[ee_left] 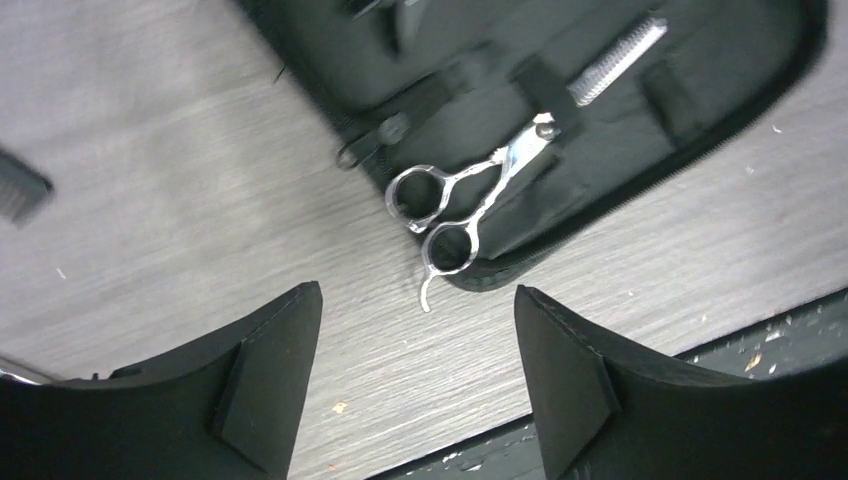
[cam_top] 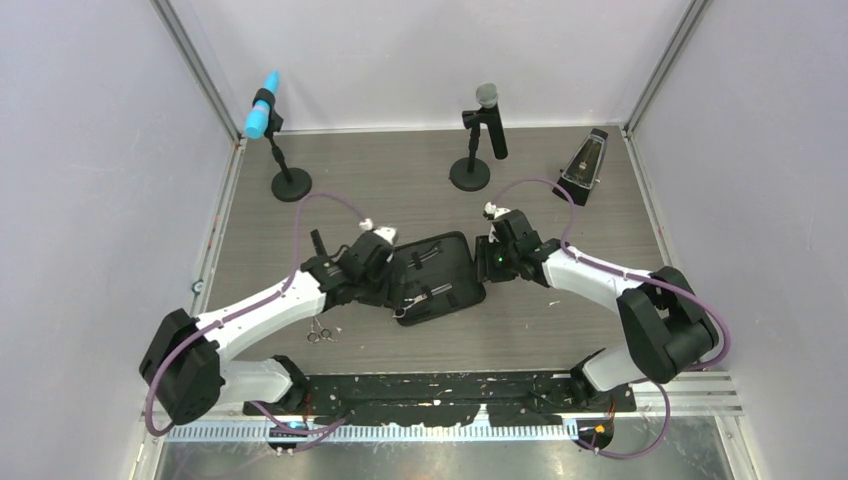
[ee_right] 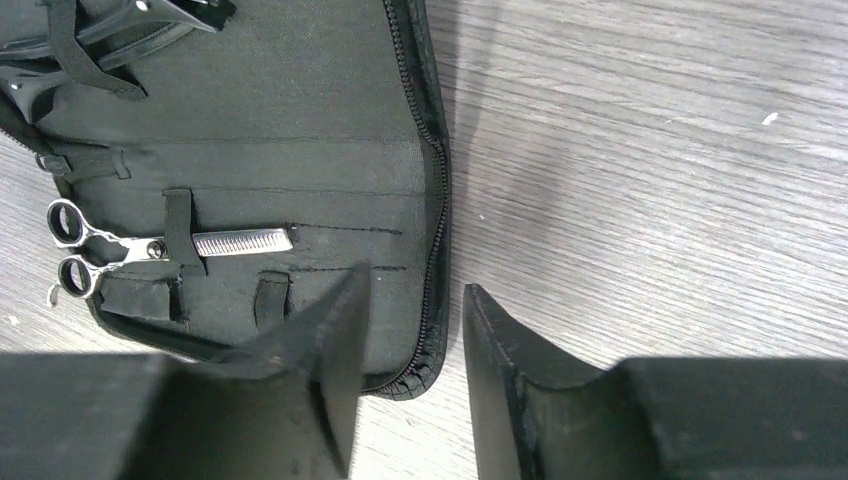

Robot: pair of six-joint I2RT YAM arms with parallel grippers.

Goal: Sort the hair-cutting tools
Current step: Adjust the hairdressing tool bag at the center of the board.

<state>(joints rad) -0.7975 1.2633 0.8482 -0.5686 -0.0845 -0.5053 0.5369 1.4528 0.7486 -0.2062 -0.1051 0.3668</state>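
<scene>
Grey wood-grain tabletop (cam_top: 560,310) between plain white walls carries an open black rectangular zip case (cam_top: 455,262). One small silver pair of scissors (ee_left: 505,158) sits inside the case, blades tucked under an elastic strap, finger rings overhanging the case's edge. Just off that edge hovers the left gripper (ee_left: 415,300), jaws wide and empty. At the case's opposite rim the right gripper (ee_right: 415,290) stands with jaws parted astride the zip, one finger over the lining and one over the table, clamping nothing visible. A second small silver pair of scissors (cam_top: 320,333) lies on the table off the case's near-left corner, and a flat black comb (ee_left: 20,190) lies off its left side. The scissors already in the case look like the next job: take them across the pivot rather than the rings, keep the blades level, and slide them further under their strap in the case while the right claw steadies the case's rim.
</scene>
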